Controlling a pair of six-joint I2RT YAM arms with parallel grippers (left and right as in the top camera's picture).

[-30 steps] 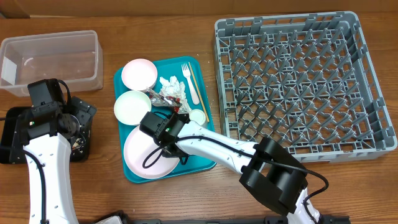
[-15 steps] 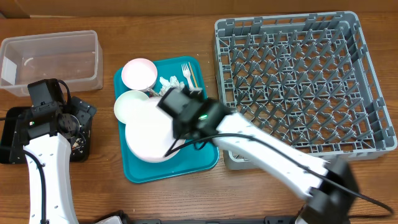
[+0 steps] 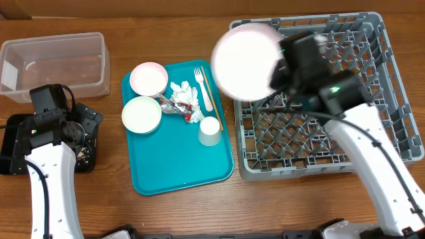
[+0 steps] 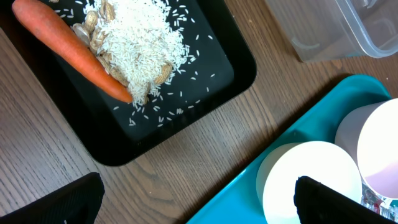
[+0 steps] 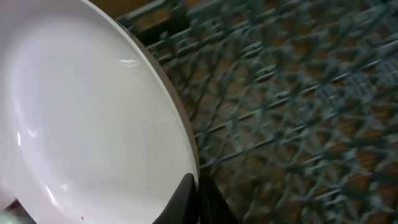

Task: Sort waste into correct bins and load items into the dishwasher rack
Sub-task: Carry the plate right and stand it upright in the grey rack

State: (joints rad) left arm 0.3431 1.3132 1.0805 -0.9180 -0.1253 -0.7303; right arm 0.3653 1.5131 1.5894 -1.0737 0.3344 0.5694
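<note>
My right pincer (image 5: 193, 194) is clamped on the rim of the white plate (image 3: 244, 61), holding it above the left edge of the dishwasher rack (image 3: 292, 164), not yet slotted. My left pincer (image 4: 199, 199) hangs wide apart and empty beside the black tray (image 4: 205, 93), where carrot (image 4: 68, 53) and rice (image 4: 140, 37) lie. Bowls (image 3: 141, 114), cup (image 3: 210, 130), fork (image 3: 202, 86), stick (image 3: 211, 99), napkins (image 3: 182, 89) and wrapper (image 3: 186, 106) wait on the teal tray (image 3: 179, 172); blur hides the pegs below the plate.

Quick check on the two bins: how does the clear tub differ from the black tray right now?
The clear tub is see-through and deep-walled; the black tray is opaque and shallow. The clear tub looks empty, while the black tray holds rice and a carrot stick. Both are rectangular and sit on the wooden table, left of the teal tray.
</note>
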